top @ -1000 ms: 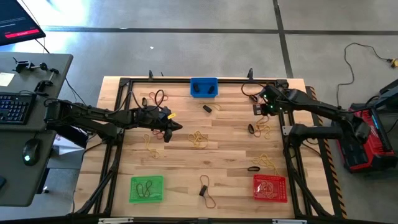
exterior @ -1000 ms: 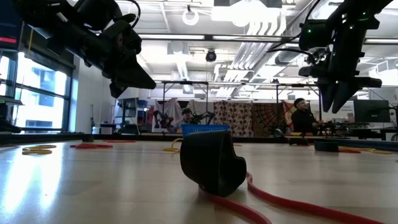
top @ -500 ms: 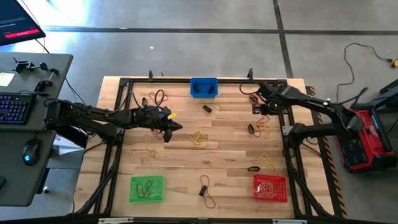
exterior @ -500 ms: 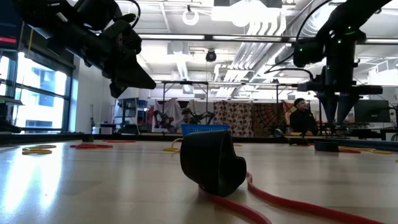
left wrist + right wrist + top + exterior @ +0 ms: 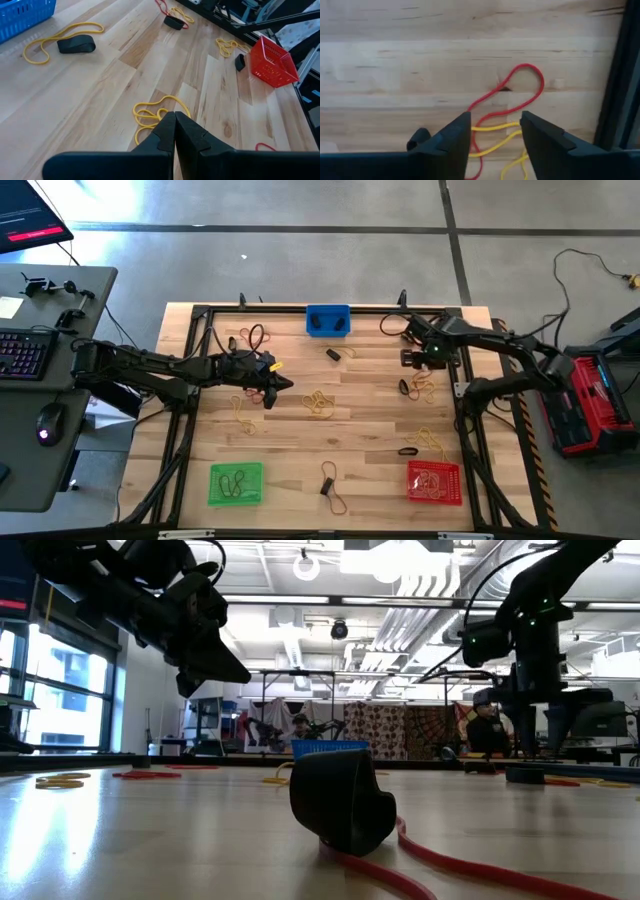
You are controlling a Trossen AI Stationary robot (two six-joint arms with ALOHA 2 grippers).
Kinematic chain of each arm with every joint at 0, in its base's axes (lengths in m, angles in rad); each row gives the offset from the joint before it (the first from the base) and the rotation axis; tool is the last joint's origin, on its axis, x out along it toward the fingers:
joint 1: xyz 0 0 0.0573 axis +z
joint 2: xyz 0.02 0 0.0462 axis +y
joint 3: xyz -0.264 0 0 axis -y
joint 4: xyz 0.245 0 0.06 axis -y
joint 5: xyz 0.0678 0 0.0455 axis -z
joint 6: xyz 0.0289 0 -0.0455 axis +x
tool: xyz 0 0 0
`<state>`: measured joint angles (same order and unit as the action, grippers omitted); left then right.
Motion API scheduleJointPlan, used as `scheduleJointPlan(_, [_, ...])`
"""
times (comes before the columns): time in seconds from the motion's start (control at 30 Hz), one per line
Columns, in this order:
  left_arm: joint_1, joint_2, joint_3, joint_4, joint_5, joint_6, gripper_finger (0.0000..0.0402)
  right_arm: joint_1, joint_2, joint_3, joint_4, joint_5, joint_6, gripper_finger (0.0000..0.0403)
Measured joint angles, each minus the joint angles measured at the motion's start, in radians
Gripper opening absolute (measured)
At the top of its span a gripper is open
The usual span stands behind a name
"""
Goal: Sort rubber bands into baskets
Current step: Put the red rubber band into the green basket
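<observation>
Three small square plastic mesh baskets sit on your pale wooden plank desk. Nearest you in the high view, at the front edge, the green basket holds a dark loop, and the red basket stands at the front right. Between them lies a black rubber band with a reddish loop on the bare wood; in the low view it fills the foreground.

A little farther in, a black band and a tangle of yellow bands lie just behind the red basket.

At mid-desk, look at your left claw: its two dark fingers are pressed fully together with nothing between them, hanging above the wood. Just beyond its tips lies a cluster of thin yellow rubber bands. Past that, the left wrist view shows a black band lying beside a yellow loop.

Toward the back right, your right claw points down over the desk with its fingers partly open and holding nothing. Under it lies a thin red rubber band, crossing some yellow ones; another black band lies just beside them.

Farthest away, the blue basket stands at the middle of the back edge.
</observation>
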<state>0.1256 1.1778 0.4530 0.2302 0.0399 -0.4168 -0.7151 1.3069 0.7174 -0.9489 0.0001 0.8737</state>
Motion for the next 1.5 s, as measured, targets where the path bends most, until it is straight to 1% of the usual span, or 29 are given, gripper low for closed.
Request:
scheduleJointPlan(0.1, [0.000,0.000,0.000,0.000,0.000,0.000,0.0000,0.000,0.033,0.000,0.036,-0.004,-0.009,0.0186])
scheduleJointPlan(0.2, [0.000,0.000,0.000,0.000,0.000,0.000,0.0000,0.000,0.068,0.000,0.070,0.014,-0.010,0.0180])
scheduleJointPlan(0.27, [0.000,0.000,0.000,0.000,0.000,0.000,0.0000,0.000,0.092,0.000,0.085,0.018,-0.010,0.0167])
scheduleJointPlan(0.4, [0.000,0.000,0.000,0.000,0.000,0.000,0.0000,0.000,0.142,0.000,0.094,0.023,-0.010,0.0128])
scheduleJointPlan(0.5, [0.000,0.000,0.000,0.000,0.000,-0.001,0.0000,0.000,0.178,0.000,0.093,0.045,-0.007,0.0106])
scheduleJointPlan(0.63, [0.000,0.000,0.000,0.000,0.000,-0.001,0.0000,0.000,0.209,0.004,0.099,0.044,-0.017,0.0098])
scheduleJointPlan(0.77, [0.000,0.000,0.000,0.000,0.000,-0.001,0.0000,0.000,0.215,0.004,0.111,0.028,-0.045,0.0094])
scheduleJointPlan(0.83, [0.000,0.000,0.000,0.000,0.000,-0.001,0.0000,-0.001,0.215,0.003,0.119,0.020,-0.067,0.0085])
scheduleJointPlan(0.93, [0.000,0.000,0.000,0.000,0.000,-0.002,0.0000,-0.001,0.215,0.003,0.128,0.006,-0.097,0.0056])
scheduleJointPlan(1.0, [0.000,0.000,0.000,0.000,0.000,-0.002,0.0000,-0.001,0.215,0.003,0.136,-0.007,-0.126,0.0027])
scheduleJointPlan(1.07, [0.000,0.000,0.000,0.000,0.000,-0.002,0.0000,-0.002,0.210,0.002,0.140,-0.022,-0.158,0.0007])
scheduleJointPlan(1.17, [0.000,0.000,0.000,0.000,0.000,-0.002,0.0000,-0.001,0.185,-0.003,0.146,-0.056,-0.176,0.0009])
scheduleJointPlan(1.23, [0.000,0.000,0.000,0.000,0.000,-0.002,0.0000,0.006,0.148,-0.002,0.156,-0.080,-0.176,0.0004])
scheduleJointPlan(1.5, [0.000,0.000,0.000,0.000,0.001,-0.002,0.0000,0.041,-0.022,-0.002,0.160,-0.073,-0.143,0.0001])
